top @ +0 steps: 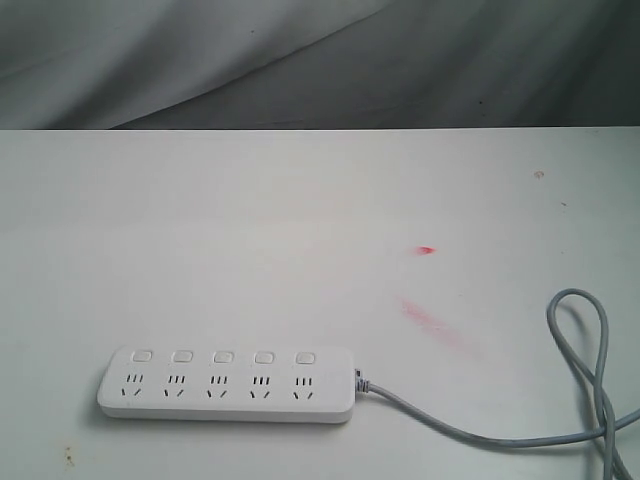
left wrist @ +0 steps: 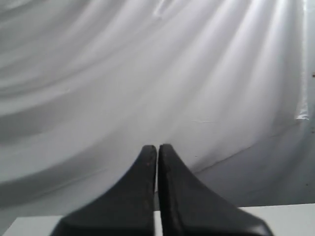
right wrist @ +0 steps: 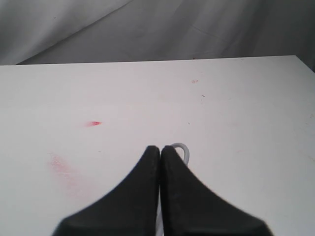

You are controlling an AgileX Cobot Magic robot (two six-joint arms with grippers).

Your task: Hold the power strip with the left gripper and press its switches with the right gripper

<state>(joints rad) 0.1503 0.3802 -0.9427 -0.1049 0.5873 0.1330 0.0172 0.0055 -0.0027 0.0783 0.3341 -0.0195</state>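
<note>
The white power strip (top: 228,385) lies flat near the front of the white table (top: 250,220) in the exterior view. Its five switches (top: 223,357) run in a row above the sockets. Its grey cord (top: 560,400) trails right and loops. Neither gripper shows in the exterior view. In the left wrist view my left gripper (left wrist: 157,147) is shut with nothing in it, pointing at the grey backdrop cloth. In the right wrist view my right gripper (right wrist: 160,148) is shut and empty above the table, with a bend of the grey cord (right wrist: 182,149) just beyond its tips. Neither wrist view shows the strip.
Red smears (top: 430,322) and a small red mark (top: 426,250) stain the table right of the middle. A wrinkled grey cloth (top: 320,60) hangs behind the table's far edge. The table's right edge (right wrist: 307,66) shows in the right wrist view.
</note>
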